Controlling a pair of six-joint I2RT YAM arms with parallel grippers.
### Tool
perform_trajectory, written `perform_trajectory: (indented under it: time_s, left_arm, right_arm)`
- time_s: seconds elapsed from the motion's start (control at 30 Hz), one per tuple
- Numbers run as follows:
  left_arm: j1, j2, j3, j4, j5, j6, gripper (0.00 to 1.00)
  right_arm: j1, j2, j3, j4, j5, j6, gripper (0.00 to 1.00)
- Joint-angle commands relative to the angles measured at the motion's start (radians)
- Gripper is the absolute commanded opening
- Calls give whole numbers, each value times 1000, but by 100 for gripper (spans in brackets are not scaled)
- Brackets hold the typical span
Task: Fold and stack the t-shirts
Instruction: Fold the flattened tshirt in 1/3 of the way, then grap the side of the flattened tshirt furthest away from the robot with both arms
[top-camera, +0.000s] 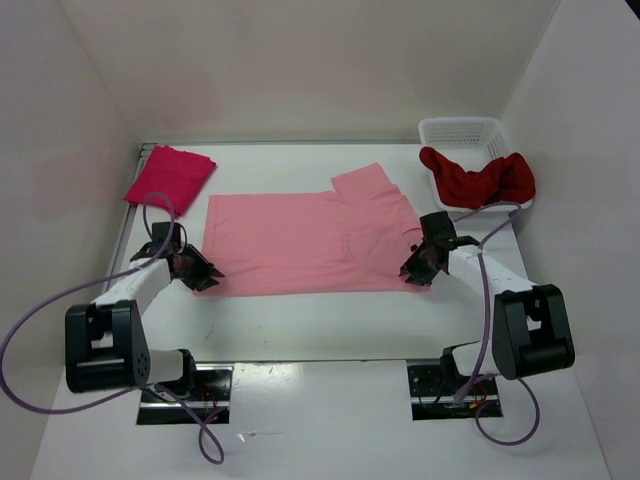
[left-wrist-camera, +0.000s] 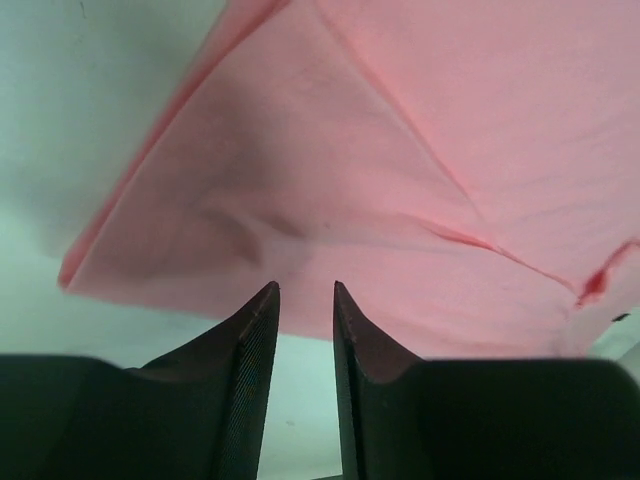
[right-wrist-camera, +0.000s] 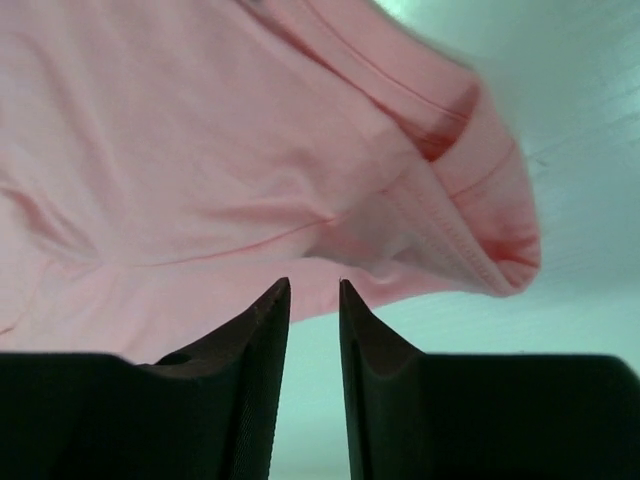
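Observation:
A light pink t-shirt (top-camera: 310, 240) lies spread flat mid-table, folded lengthwise, one sleeve turned over at its right end. My left gripper (top-camera: 207, 273) sits at its near-left corner (left-wrist-camera: 110, 260), jaws slightly apart with nothing between them. At the near-right corner (right-wrist-camera: 480, 240) my right gripper (top-camera: 411, 275) is likewise open and empty, the cloth edge just beyond its tips. A crimson-pink t-shirt (top-camera: 170, 177) lies folded at the far left. The dark red t-shirt (top-camera: 478, 180) hangs over the basket's edge.
A white mesh basket (top-camera: 462, 131) stands at the far right corner. Walls close in the table on left, back and right. Both arm bases (top-camera: 108, 345) sit at the near edge.

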Motion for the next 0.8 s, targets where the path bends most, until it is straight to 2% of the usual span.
perform_trajectory:
  time_s: [0.0,0.03,0.1,0.17,0.27,0.3,0.37,0.53,0.63,0.77]
  left_arm:
    - [8,-125,73,-50,-42,13,36]
    - [8,-125,96,-50,-42,22,36]
    - [-13,-85,110,-50,-16,23,31]
    - [-74,-61,110,0,0,-13,27]
    - [-165,-30,119,37,0,-59,21]
    - [-223,-30,131,48,-14,-69,21]
    - [-257,-19,154,57,-49,-69,21]
    - [-257,73,269,67,-118,2,21]
    - [-197,120,364,90,-167,21,25]
    - [-112,261,495,102,-180,50,28]
  right_arm:
    - [-3,-49,106,-47,-6,-58,32]
    - [-3,-49,123,-47,-6,-76,32]
    - [-3,9,146,-31,-38,-89,16]
    - [52,57,157,5,-61,-89,0]
    - [186,124,182,74,-84,-67,0]
    - [221,156,194,88,-95,-52,0]
    - [314,195,231,112,-95,-41,0]
    - [460,349,336,144,-132,-50,0]
    - [523,422,390,144,-132,-60,0]
    - [557,472,400,178,-132,-60,0]
